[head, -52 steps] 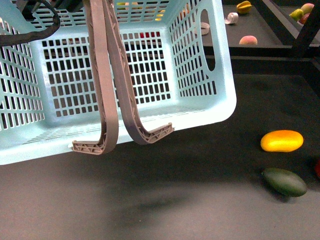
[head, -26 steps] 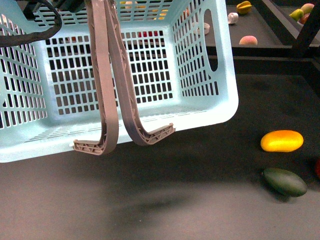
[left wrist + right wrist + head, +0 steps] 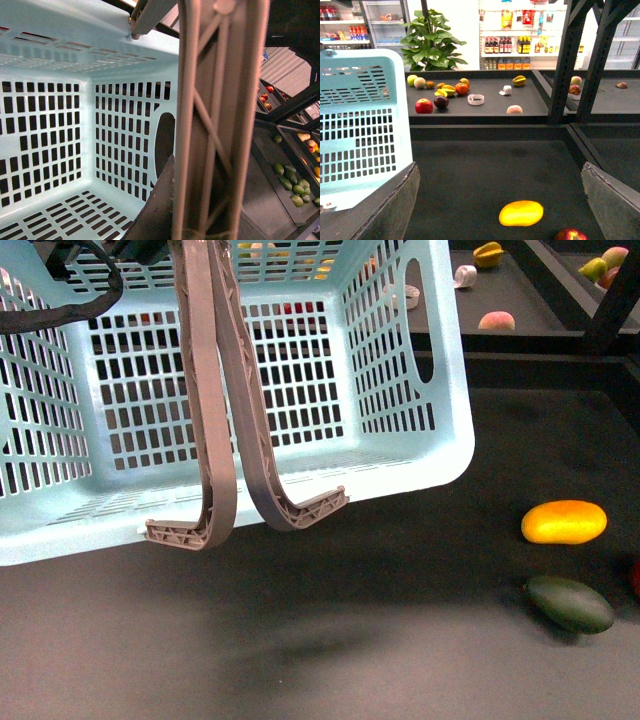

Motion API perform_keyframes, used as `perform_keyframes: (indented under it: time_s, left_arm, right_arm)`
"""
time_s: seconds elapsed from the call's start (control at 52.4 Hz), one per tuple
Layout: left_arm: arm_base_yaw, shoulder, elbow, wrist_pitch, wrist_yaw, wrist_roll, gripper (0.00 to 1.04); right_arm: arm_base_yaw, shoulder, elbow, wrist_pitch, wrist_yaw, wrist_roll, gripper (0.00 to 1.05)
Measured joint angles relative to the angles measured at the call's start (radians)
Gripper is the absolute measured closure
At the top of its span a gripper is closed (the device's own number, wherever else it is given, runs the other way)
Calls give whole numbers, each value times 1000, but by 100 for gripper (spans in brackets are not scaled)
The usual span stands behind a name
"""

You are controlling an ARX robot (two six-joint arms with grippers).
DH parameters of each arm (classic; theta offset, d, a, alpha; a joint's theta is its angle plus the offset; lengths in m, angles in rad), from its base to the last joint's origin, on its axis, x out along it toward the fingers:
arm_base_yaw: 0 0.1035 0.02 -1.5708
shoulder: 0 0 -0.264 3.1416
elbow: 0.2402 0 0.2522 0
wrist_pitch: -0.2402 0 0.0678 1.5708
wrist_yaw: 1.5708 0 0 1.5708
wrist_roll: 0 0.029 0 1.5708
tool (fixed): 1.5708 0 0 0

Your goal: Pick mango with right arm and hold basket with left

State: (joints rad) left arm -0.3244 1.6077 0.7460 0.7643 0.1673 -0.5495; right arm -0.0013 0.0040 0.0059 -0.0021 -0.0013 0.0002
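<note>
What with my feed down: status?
Left end effector holds basket aloft. Right end effector open, short of mango. Green fruit beside it, nothing blocking.

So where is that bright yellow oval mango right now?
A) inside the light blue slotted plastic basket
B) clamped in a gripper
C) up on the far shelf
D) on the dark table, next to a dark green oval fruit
D: the bright yellow oval mango lies on the dark table beside the dark green oval fruit, outside the light aqua-blue plastic basket.
</note>
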Motion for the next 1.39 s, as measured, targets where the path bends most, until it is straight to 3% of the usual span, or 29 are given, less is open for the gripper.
perform_keyframes:
  time_s: [0.172,0.363,0.478,0.611,0.783,0.936,1.146,1.394]
  left_arm:
    - [0,0,0,0,0,0,98]
    - [0,0,0,0,0,0,98]
    - [0,0,0,0,0,3,98]
    - [0,0,1,0,0,3,98]
    - [0,0,1,0,0,3,98]
    - [0,0,1,0,0,3,98]
    - [0,0,1,0,0,3,98]
    - [0,0,1,0,0,3,98]
  right_arm:
    - [0,0,0,3,2,8,8]
    - [-43,124,1,133,-25,120,8]
    - [-133,336,11,275,-82,133,8]
    - [-261,765,88,570,-162,85,8]
    - [-318,1220,195,792,-194,17,8]
    - [-325,1553,296,903,-184,-68,8]
    - [-316,1901,488,887,-188,-269,8]
    - [-278,2183,774,740,-172,-731,8]
